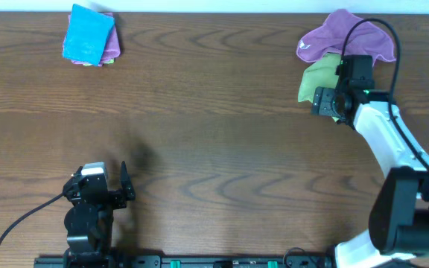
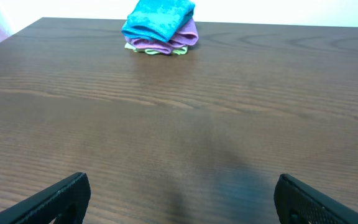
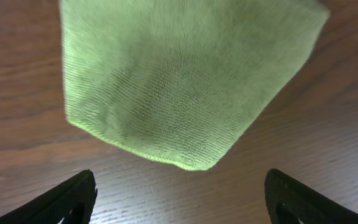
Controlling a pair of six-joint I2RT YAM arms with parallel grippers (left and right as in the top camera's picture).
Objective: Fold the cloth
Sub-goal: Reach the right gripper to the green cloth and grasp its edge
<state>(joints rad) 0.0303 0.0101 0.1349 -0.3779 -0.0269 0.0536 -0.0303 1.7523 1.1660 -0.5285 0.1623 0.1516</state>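
The right gripper (image 3: 179, 182) is held spread over the table (image 3: 334, 130), with nothing between its fingers. The green cloth (image 3: 185, 74) is seen lying directly ahead of it. In the overhead view this cloth is found near the far right corner, touching a crumpled purple cloth (image 1: 345, 37) behind it. The left gripper (image 2: 182, 186) is likewise spread and empty, well apart at the near left. A folded stack (image 1: 89, 36), blue on top, is set at the far left.
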